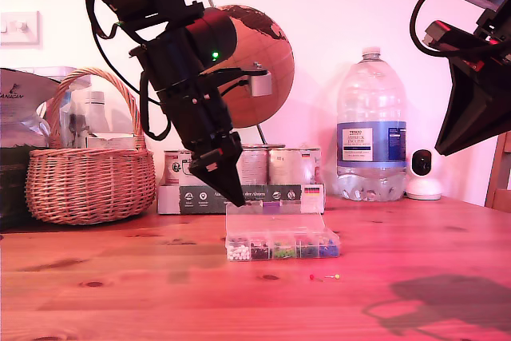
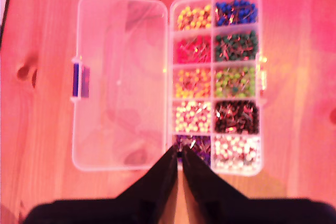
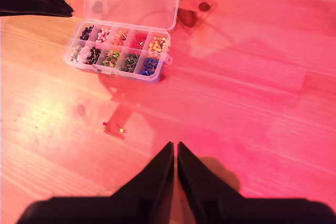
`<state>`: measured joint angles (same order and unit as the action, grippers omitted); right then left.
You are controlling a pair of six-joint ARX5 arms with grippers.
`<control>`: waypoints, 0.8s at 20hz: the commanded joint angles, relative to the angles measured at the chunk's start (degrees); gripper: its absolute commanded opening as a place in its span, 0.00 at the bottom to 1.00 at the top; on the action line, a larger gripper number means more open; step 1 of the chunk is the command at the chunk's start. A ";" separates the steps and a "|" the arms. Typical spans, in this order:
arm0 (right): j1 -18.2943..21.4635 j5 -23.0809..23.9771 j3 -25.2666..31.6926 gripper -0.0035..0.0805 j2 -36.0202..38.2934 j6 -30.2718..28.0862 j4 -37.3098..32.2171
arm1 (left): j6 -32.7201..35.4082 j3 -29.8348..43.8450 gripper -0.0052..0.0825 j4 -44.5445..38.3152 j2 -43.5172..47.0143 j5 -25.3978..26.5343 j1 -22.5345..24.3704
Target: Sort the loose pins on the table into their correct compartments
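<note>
Clear plastic compartments [image 2: 212,65], knotty pine table [image 2: 299,129]
My first gripper [image 2: 179,153], my second gripper [image 3: 175,148]: black wedges pinched narrow; only wrist views show both rows

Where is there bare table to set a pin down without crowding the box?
Bare table: on the exterior view's right of the box, in front of the water bottle; also in front of the basket. Crowded behind the box, against the tin tray.

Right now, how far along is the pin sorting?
Done: the box's lid lies open. In hand: my first gripper hangs shut at the purple compartment; whether it holds a pin, I cannot tell. Left: red pin and yellow pin lie on the table.
</note>
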<state>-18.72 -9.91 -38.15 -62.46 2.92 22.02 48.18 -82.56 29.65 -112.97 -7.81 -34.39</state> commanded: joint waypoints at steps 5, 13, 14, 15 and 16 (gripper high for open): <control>0.37 -0.02 -0.87 0.03 0.13 0.09 -0.39 | 0.24 1.07 0.03 0.13 -2.12 -0.37 -0.04; 0.37 -0.02 -0.87 0.03 0.13 0.09 -0.48 | 0.22 1.07 0.03 -0.04 -3.04 -1.68 0.11; 0.37 -0.02 -0.87 0.03 0.13 0.09 -0.46 | 0.22 1.07 0.03 0.13 -3.43 -1.68 0.13; 0.37 -0.02 -0.87 0.03 0.13 0.09 -0.46 | 0.24 1.07 0.03 0.31 -3.69 -1.62 0.13; 0.37 -0.02 -0.87 0.03 0.13 0.09 -0.44 | 0.24 1.07 0.03 0.33 -3.76 -1.66 0.11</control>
<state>-18.70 -9.91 -38.15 -62.46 2.92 21.98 48.21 -82.59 30.02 -114.32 -9.15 -34.39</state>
